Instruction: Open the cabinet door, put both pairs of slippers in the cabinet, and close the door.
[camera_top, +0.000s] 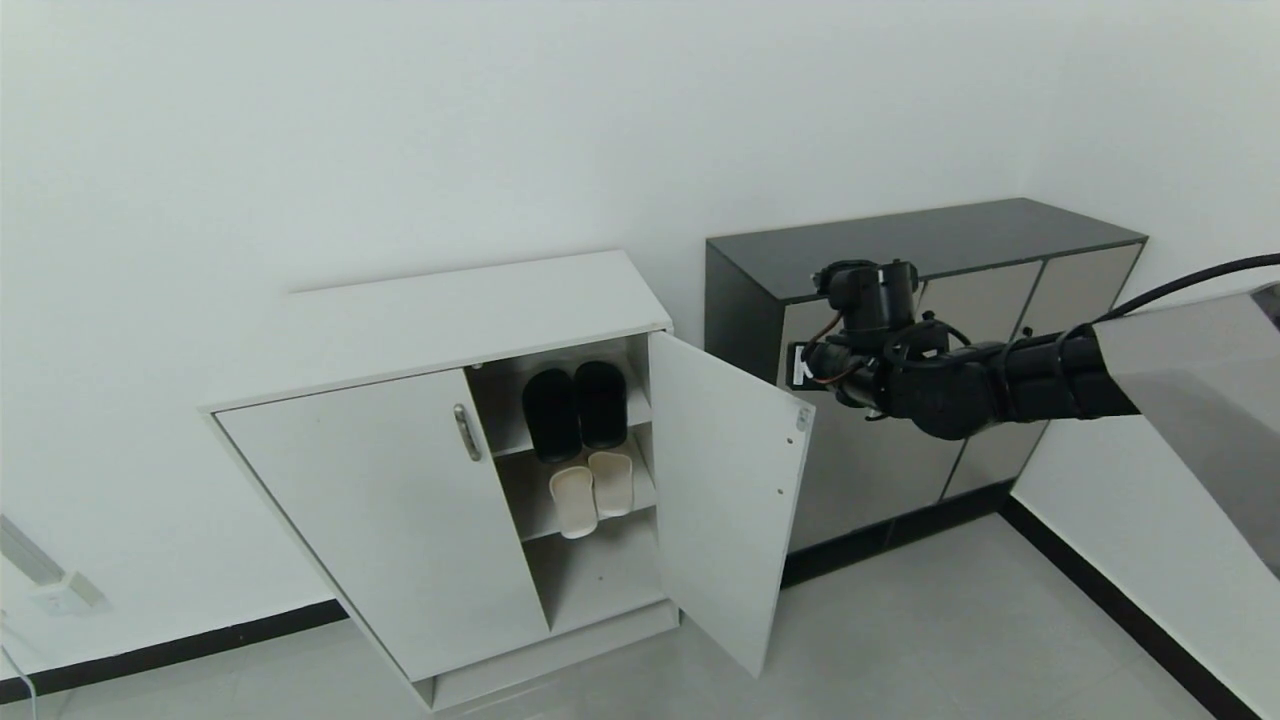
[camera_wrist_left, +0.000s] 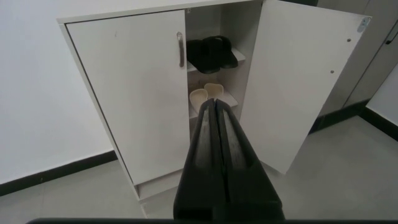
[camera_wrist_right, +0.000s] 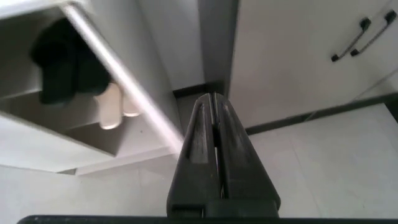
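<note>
The white cabinet (camera_top: 440, 320) has its left door (camera_top: 390, 520) closed and its right door (camera_top: 725, 490) swung open. On the upper shelf stands a pair of black slippers (camera_top: 575, 410); a cream pair (camera_top: 592, 490) sits on the shelf below. My right gripper (camera_top: 805, 365) hangs just beyond the open door's top outer corner, shut and empty (camera_wrist_right: 214, 99). In the right wrist view the door's edge (camera_wrist_right: 124, 81) runs past the black slippers (camera_wrist_right: 62, 59) and the cream slippers (camera_wrist_right: 115, 106). My left gripper (camera_wrist_left: 216, 102) is shut with nothing in it, facing the cabinet opening and both pairs (camera_wrist_left: 211, 53) (camera_wrist_left: 208, 94).
A dark grey cabinet (camera_top: 930, 250) with pale doors stands against the wall right of the white one, close behind the open door. A wall socket (camera_top: 60, 595) sits low on the left. Grey tiled floor (camera_top: 950, 640) lies in front.
</note>
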